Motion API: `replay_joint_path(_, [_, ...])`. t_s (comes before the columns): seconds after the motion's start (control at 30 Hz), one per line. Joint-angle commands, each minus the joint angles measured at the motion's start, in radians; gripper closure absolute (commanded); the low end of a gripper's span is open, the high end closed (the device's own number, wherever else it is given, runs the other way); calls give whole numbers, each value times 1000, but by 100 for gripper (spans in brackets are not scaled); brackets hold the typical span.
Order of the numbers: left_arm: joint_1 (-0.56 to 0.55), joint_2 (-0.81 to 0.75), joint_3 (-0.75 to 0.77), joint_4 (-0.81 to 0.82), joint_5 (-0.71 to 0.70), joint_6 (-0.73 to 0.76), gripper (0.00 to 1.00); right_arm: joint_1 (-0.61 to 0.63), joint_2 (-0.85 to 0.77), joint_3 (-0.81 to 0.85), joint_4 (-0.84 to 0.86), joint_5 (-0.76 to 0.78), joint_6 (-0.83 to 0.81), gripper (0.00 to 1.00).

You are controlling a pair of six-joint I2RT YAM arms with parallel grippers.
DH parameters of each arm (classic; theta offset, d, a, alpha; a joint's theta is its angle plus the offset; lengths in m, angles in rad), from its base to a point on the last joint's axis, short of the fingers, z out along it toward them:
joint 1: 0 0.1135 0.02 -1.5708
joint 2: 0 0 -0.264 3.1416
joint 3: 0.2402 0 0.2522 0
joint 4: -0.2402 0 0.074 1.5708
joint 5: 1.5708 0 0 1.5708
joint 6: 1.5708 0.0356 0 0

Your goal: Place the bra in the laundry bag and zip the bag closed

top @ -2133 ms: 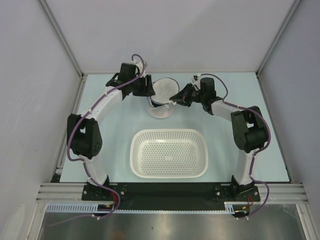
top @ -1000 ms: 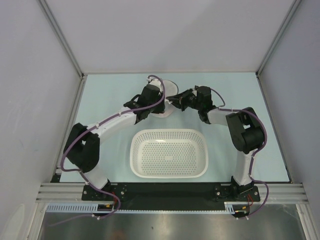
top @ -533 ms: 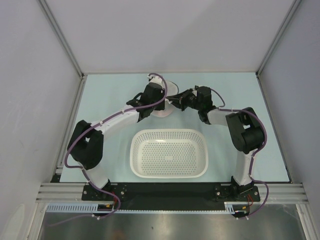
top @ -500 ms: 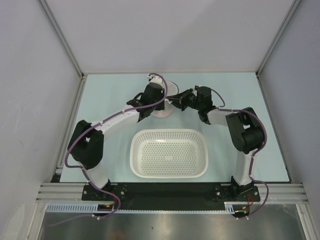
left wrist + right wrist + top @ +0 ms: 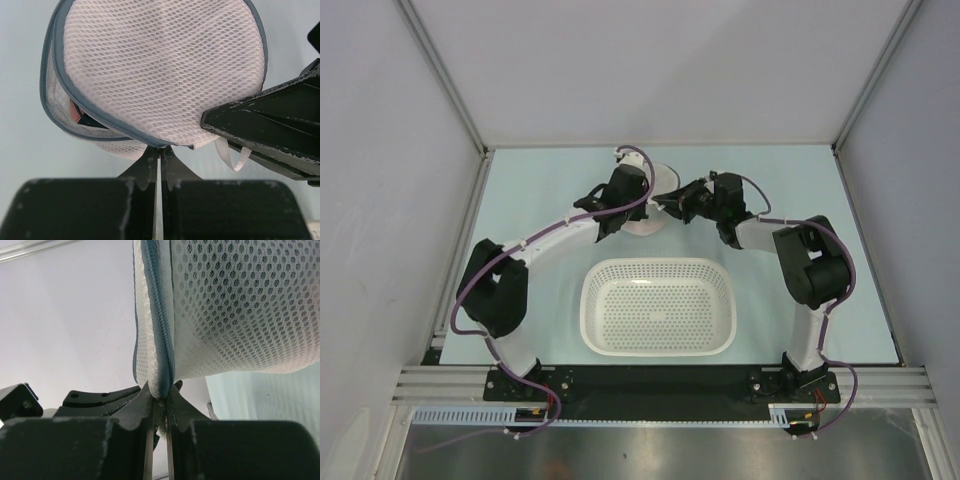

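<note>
From above, the bag (image 5: pixel 661 181) sits near the middle of the table's (image 5: pixel 540 190) far edge, mostly hidden by both wrists. The basket (image 5: pixel 658 264) lies toward the near edge, with open surface on either side. The left wrist view shows the left gripper (image 5: pixel 159 152) pinched shut on the bag's zip rim, and the bra (image 5: pixel 76 112) shows red through an unzipped gap. The right wrist view shows the right gripper (image 5: pixel 161 392) clamped on the bag's seam.

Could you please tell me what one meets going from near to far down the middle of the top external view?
black mounting rail → white perforated basket → laundry bag
</note>
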Motion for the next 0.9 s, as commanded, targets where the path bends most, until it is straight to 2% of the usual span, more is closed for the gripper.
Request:
replay_joint_path(0.0, [93,-108,-36,12,26,19,100,-27,-68,51,-112,-48,-139,100])
replay_joint_path(0.13, [152,-162,-88,15,181,56,100,-49,-49,150,-286,-96,-279,100])
replay_joint_path(0.33, [160,-215,-144,20,268,56,100,-67,1,288,-448,-156,-441,100])
replay_joint_path(0.43, [162,-231,-165,23,292,57,100,-75,13,299,-443,-183,-463,100])
replay_joint_path(0.5, [160,-250,-182,54,394,59,100,-76,56,362,-484,-219,-501,100])
replay_joint_path(0.53, [160,-253,-196,66,426,47,100,-76,73,399,-567,-237,-573,99])
replay_joint_path(0.63, [162,-257,-225,122,506,-22,100,-69,90,485,-733,-190,-691,72])
replay_joint_path(0.67, [160,-256,-234,144,531,-42,100,-66,81,480,-747,-177,-705,58])
replay_joint_path(0.77, [162,-236,-251,209,592,-119,100,-61,-17,389,-802,-53,-713,34])
replay_joint_path(0.83, [160,-222,-256,236,618,-153,100,-59,-127,277,-811,59,-676,27])
replay_joint_path(0.87, [162,-219,-254,236,624,-157,100,-52,-167,243,-819,97,-669,21])
